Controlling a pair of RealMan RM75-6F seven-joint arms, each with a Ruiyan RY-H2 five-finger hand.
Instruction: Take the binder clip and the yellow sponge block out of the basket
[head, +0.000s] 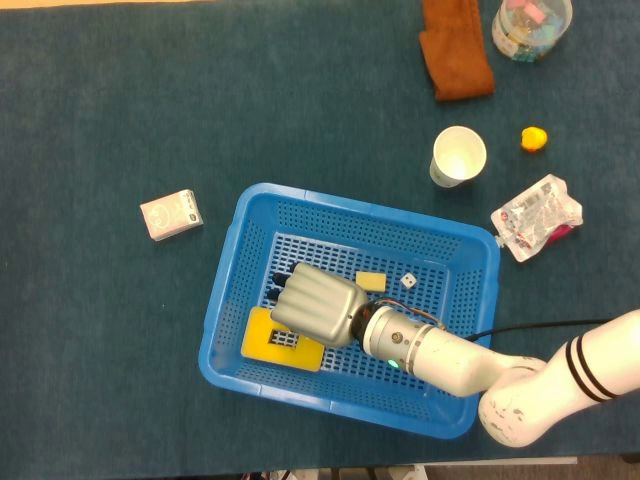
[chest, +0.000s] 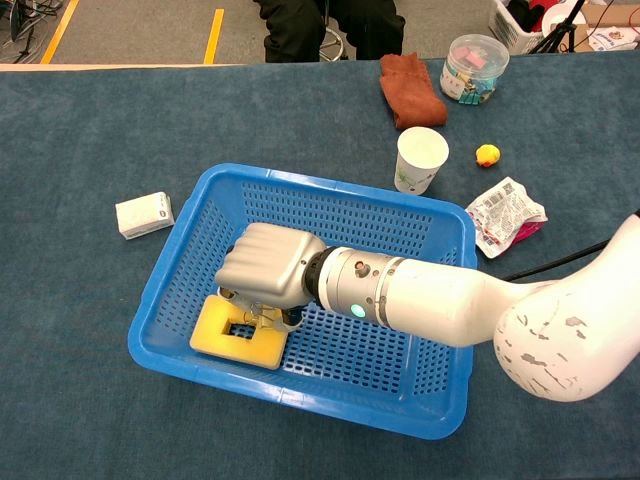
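Note:
A blue basket (head: 360, 205) (chest: 330, 178) stands mid-table. The yellow sponge block (head: 260, 346) (chest: 222, 340), with a square hole in it, lies flat in the basket's front left corner. My right hand (head: 318, 303) (chest: 270, 265) is inside the basket, palm down over the block's right side. Its fingertips press down around the binder clip (chest: 264, 319), which sits on the block and seems pinched between them. The clip's wire handles and part of its body show under the hand. My left hand appears in neither view.
A small cream piece (head: 370, 281) and a white die (head: 407, 281) also lie in the basket. Outside it are a white box (head: 171, 214) to the left, and a paper cup (head: 459, 155), foil pouch (head: 536, 216), yellow duck (head: 534, 138), brown cloth (head: 455, 45) and jar (head: 530, 25) to the right.

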